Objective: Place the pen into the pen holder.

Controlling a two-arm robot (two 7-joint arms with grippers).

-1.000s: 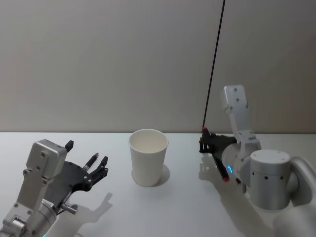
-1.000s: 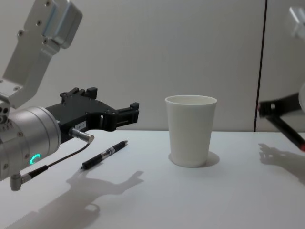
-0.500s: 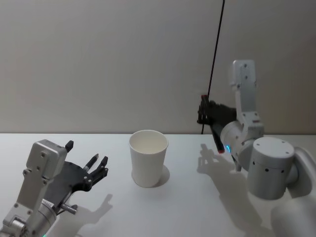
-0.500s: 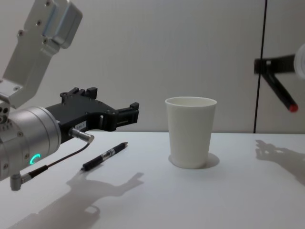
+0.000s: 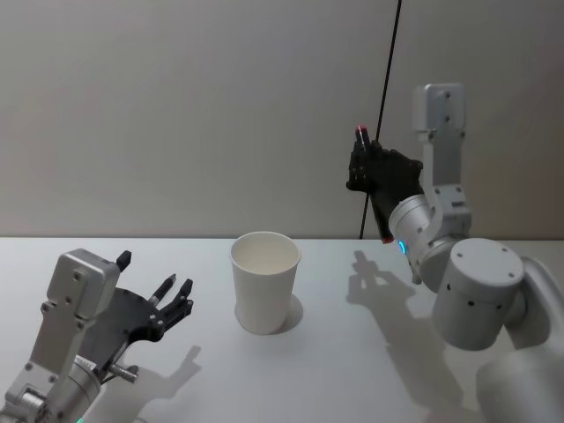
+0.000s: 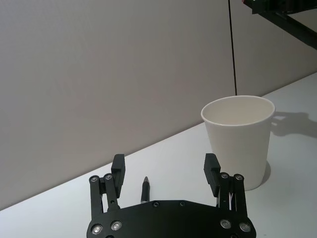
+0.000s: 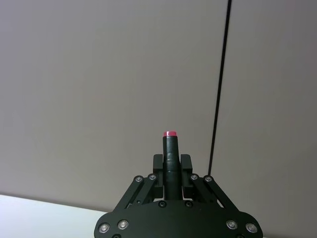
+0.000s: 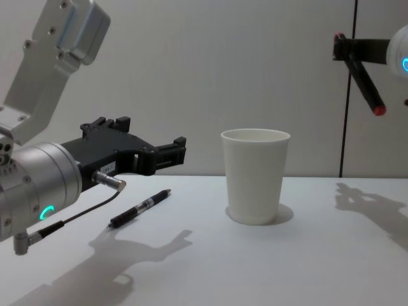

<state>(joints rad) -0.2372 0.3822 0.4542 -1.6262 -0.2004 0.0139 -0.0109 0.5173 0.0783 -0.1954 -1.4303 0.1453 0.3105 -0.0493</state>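
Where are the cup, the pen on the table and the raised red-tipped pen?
Cup (image 8: 255,182), chest view, middle of its wall.
Table pen (image 8: 140,207), chest view, mid-barrel.
Red-tipped pen (image 8: 363,81), chest view, mid-barrel.

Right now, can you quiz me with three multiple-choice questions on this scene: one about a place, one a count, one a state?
1. Where is the red-tipped pen?
A) in the white cup
B) lying on the table
C) held up in the air by the right gripper

2. How many pens are there?
A) one
B) two
C) three

3. The left gripper has its fingers:
A) open and empty
B) shut on a pen
C) shut on the cup

Answers:
1 C: the fingers clamp it high to the cup's right.
2 B: the held one, plus a black pen lying on the table left of the cup.
3 A: they stand apart above the black pen, not touching it.
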